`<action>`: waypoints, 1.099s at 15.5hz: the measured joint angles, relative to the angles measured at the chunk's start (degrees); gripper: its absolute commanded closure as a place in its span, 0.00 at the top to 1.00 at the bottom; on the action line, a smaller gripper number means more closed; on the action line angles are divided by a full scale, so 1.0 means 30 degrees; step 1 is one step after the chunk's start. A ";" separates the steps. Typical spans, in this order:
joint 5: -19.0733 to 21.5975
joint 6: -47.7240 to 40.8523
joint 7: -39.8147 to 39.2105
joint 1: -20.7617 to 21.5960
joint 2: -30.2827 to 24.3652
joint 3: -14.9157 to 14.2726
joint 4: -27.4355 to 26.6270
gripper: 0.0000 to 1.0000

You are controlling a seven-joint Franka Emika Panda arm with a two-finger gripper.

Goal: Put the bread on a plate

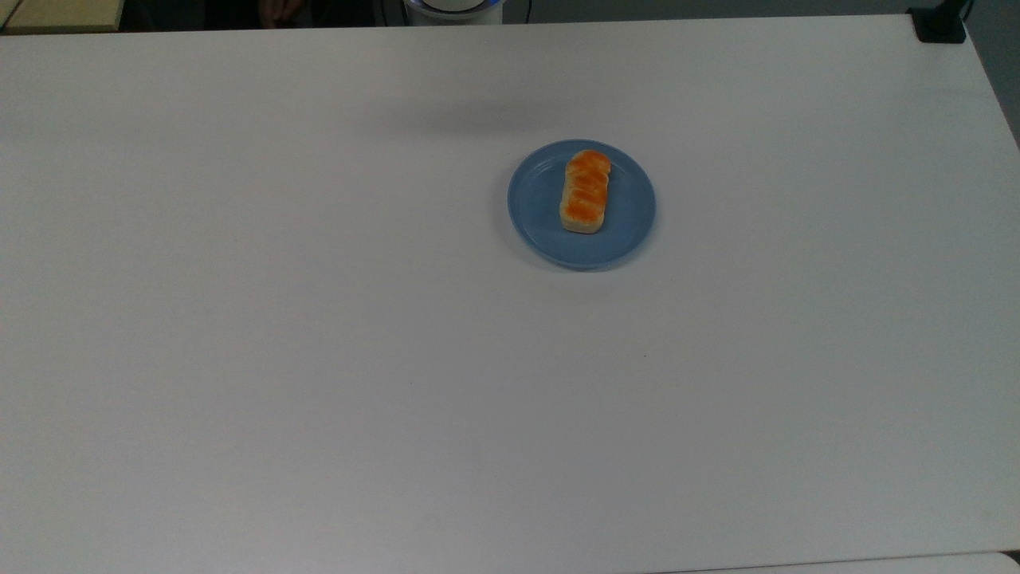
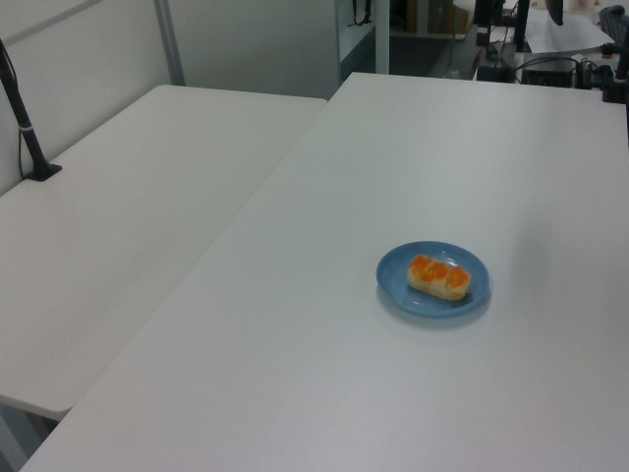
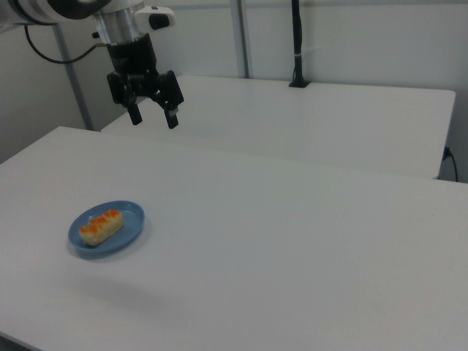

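Note:
The bread [image 1: 586,192], an oblong loaf with an orange-brown top and pale sides, lies on the round light-blue plate [image 1: 538,215] on the white table. It lies lengthwise near the plate's middle, as the left view confirms for bread [image 2: 439,276] and plate [image 2: 398,292]. In the right view the bread [image 3: 102,225] rests on the plate [image 3: 128,234] at the right view's lower left. My gripper [image 3: 153,119] hangs high above the table, well up and to the right view's right of the plate, open with nothing between its fingers.
The white table [image 1: 319,359] stretches wide around the plate. A second white table [image 2: 128,216] adjoins on the left view's left, with a black pole [image 2: 22,118] on it. A black clamp [image 1: 940,24] sits at the top view's upper right corner.

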 measured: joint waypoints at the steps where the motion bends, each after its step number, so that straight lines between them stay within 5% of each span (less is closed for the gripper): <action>1: 0.0000 -0.0191 -0.0004 0.0040 -0.0004 0.0001 0.0007 1.00; 7: 0.0015 -0.0853 -0.0054 0.1332 0.0003 -0.1359 0.0671 1.00; 11: 0.1154 -0.0854 -0.1092 0.0213 0.0006 -0.1697 0.0719 1.00; 13: 0.1383 -0.0854 -0.1380 -0.0733 0.0006 -0.1204 0.0735 1.00; 17: 0.1465 -0.0854 -0.1494 -0.3225 0.0008 0.1283 0.0806 1.00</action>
